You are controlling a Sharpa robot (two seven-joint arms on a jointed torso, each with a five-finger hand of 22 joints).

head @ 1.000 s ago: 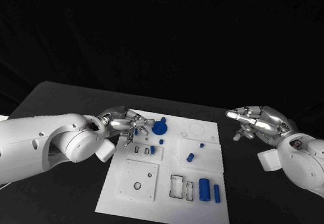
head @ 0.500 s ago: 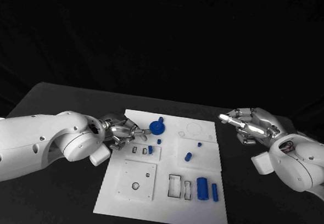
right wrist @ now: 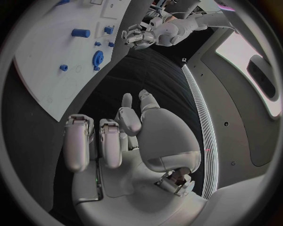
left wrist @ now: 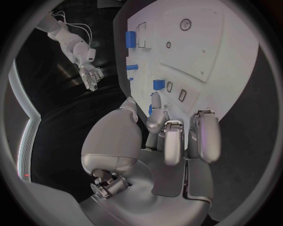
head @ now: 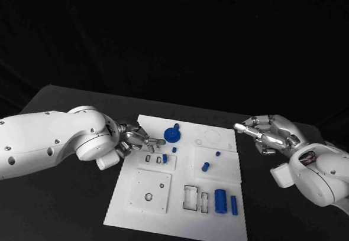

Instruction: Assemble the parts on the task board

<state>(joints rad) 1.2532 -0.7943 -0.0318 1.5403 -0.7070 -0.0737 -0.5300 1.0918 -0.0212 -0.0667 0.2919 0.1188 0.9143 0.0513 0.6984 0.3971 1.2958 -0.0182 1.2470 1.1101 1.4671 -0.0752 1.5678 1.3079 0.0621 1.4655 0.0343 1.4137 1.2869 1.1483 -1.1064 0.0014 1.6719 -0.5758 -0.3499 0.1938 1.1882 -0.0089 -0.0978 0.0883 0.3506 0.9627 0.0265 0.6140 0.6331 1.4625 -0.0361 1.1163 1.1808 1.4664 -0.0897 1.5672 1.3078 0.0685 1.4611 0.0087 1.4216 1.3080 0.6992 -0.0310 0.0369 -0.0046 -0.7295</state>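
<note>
The white task board (head: 212, 232) lies mid-table. A blue gear (head: 173, 134) stands near its far edge, with small blue pegs (head: 206, 166) around it and two blue cylinders (head: 219, 201) near the front right. My left hand (head: 133, 139) hovers over the board's left edge beside two small slots (head: 152, 160). Its fingers are curled, and no part shows between its thumb and fingertips. My right hand (head: 267, 133) is raised off the board's far right corner, fingers curled in on nothing.
A square white plate (head: 149, 192) with round holes sits raised on the board's front left, and black-outlined rectangular pockets (head: 190, 198) lie beside the cylinders. Bare black table (head: 53, 201) surrounds the board on all sides.
My left arm has swung its elbow up and toward the board, while its hand has stayed by the slots. My right hand has drifted slightly toward the board.
</note>
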